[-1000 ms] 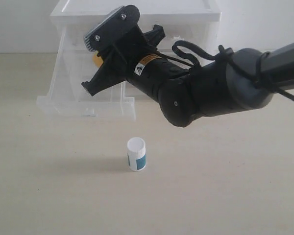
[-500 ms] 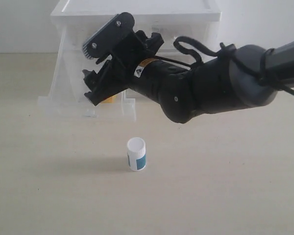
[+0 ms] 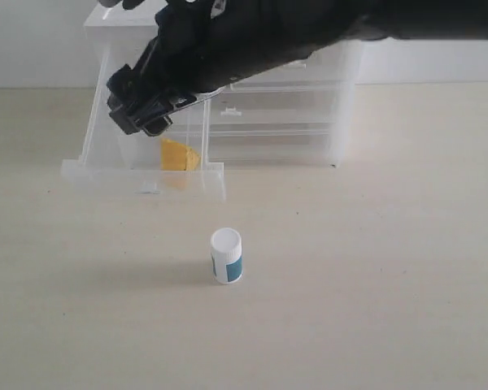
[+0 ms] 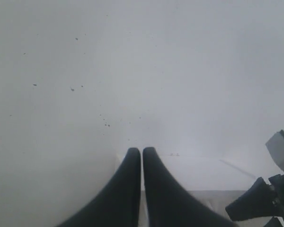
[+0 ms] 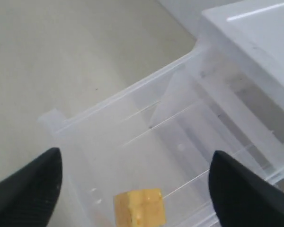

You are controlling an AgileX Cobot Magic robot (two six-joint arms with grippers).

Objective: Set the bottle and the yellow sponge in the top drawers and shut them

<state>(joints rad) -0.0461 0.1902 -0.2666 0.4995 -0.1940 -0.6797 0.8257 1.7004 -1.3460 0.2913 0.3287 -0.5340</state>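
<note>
The right gripper (image 5: 135, 160) hung spread wide above the pulled-out top drawer (image 3: 106, 172) — the yellow sponge (image 3: 179, 154) lay inside. The bottle (image 3: 226, 256) stood upright on the table (image 3: 374, 309); the left gripper (image 4: 141, 153) was pressed together.

We find the cabinet (image 3: 342, 97) at the back of the tabletop (image 3: 374, 309), its left top drawer (image 3: 146, 175) pulled out forward. The sponge (image 3: 179, 154) lies in that drawer. The bottle (image 3: 226, 256) stands upright on the tabletop before the drawer, apart from it, slightly right of the sponge.
</note>
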